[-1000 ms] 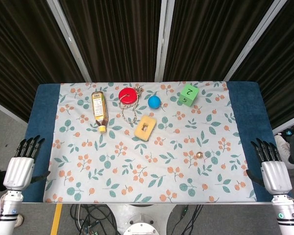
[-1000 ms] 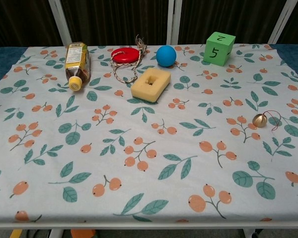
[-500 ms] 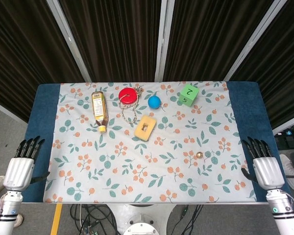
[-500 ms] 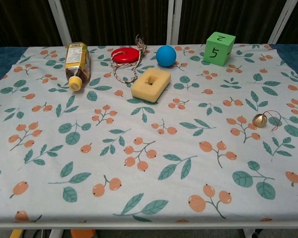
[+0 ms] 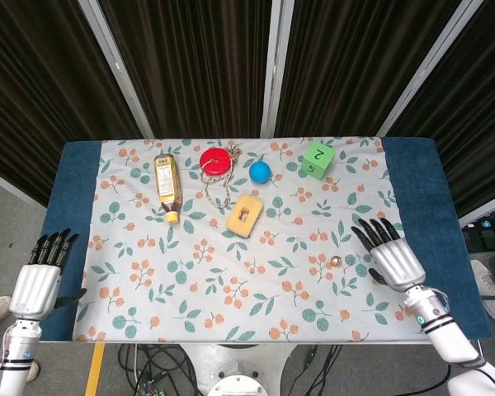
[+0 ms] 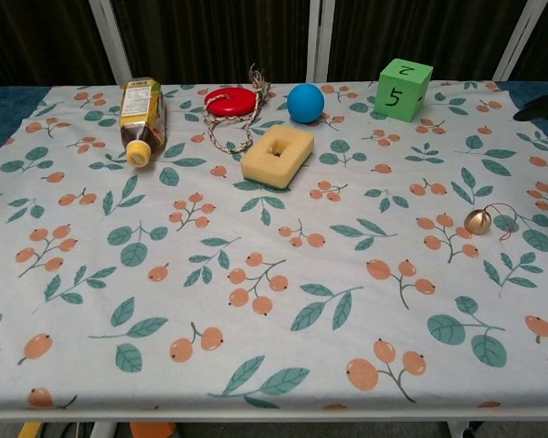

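Right hand [image 5: 393, 257] has moved since the earlier frames: it was off the right edge of the table over the blue border, now it's in over the floral tablecloth [image 5: 231, 272], lower right of the head view. Fingers spread, palm down, holding nothing. A dark fingertip now pokes in at the right edge of the chest view, upper right, which wasn't there before

Nearest thing to it is the small brass bell [image 5: 336, 261], just left of the hand in the head view, apart from it, not touched. In the chest view the bell [image 6: 478, 220] sits at right centre with a thin red cord looped beside it. Bell hasn't shifted

Left hand [image 5: 38, 285] unchanged: lower left of head view, off the table's left edge, fingers straight and side by side, thumb out, nothing in it

Everything else is in the same spots, all in the upper part of the frame:
- bottle [image 5: 167, 186] lying on its side, yellow cap toward the camera, label print too small to read
- red disc [image 5: 215, 159] with a braided cord [image 5: 208, 186] trailing down
- blue ball [image 5: 260, 172]
- yellow sponge block [image 5: 245, 215] with a hole in the middle
- green foam die [image 6: 403, 88], reads "2" on top, "5" on the front face
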